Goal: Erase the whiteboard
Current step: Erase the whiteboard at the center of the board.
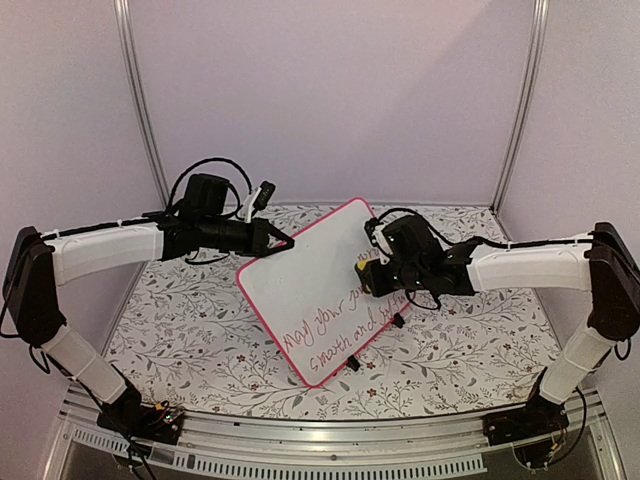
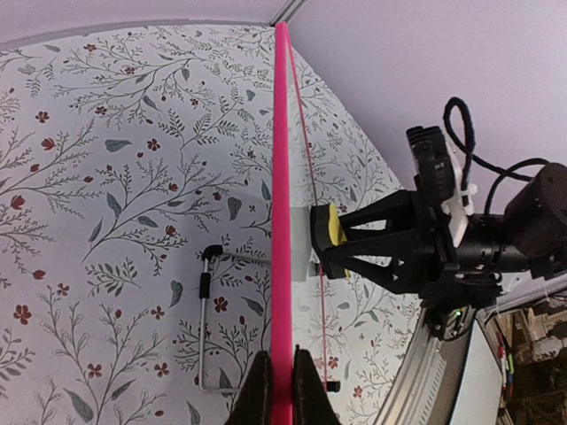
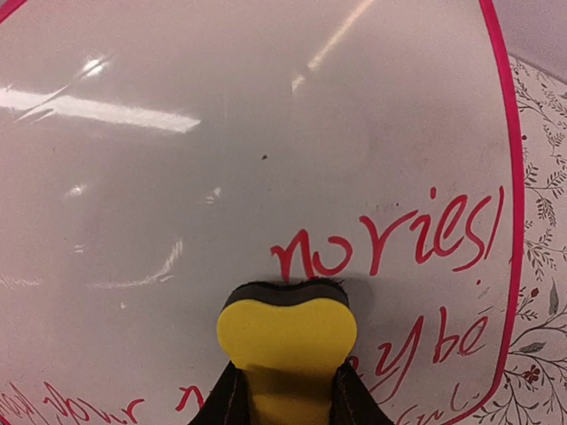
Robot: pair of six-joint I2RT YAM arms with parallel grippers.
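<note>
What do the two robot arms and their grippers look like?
Both the left arm and right arm wear smooth white shells between black joints. Looped black cables run to black wrist units, ending in the left gripper and right gripper, black and tapered.

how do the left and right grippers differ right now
The left gripper pinches the pink frame of the whiteboard; the right gripper holds a yellow eraser. The left gripper's jaws are nearly together; the right gripper's stand wider, around the eraser. Both are shut on something.
</note>
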